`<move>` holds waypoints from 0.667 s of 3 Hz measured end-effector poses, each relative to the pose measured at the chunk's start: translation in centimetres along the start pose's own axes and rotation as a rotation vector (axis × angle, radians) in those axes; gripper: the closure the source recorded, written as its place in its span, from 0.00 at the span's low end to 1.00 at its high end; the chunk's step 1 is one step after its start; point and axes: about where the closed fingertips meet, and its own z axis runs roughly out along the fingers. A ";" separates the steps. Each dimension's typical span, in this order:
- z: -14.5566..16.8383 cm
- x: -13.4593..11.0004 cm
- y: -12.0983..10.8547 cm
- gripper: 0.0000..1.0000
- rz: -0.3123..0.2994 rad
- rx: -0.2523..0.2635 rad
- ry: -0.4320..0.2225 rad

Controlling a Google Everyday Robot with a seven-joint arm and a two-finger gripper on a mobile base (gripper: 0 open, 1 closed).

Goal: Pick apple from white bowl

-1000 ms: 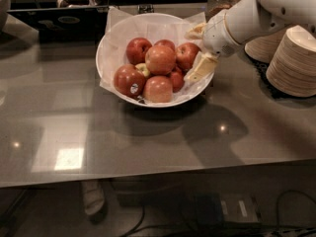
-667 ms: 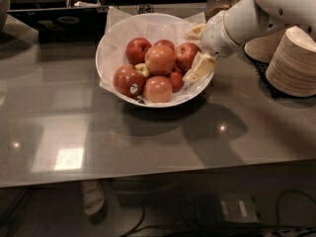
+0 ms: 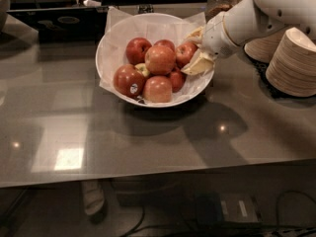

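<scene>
My gripper (image 3: 190,53) reaches in over the right rim of the white bowl (image 3: 196,90), fingers closing on the deep-red apple (image 3: 182,52), which sits in the bowl among the others, so gripping and lifting remain.

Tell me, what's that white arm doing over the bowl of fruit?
A robot arm is reaching into the white bowl on the grey counter to take an apple. Its gripper is at the bowl's right side, right against the deep-red apple, which lies in the bowl among the other apples. It has not been lifted out yet. A stack of beige bowls stands off to the right.
</scene>
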 end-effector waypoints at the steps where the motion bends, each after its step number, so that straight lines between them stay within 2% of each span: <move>1: 0.0 0.0 0.0 0.89 0.000 0.000 0.000; 2: 0.0 0.0 0.0 1.00 0.000 0.000 -0.001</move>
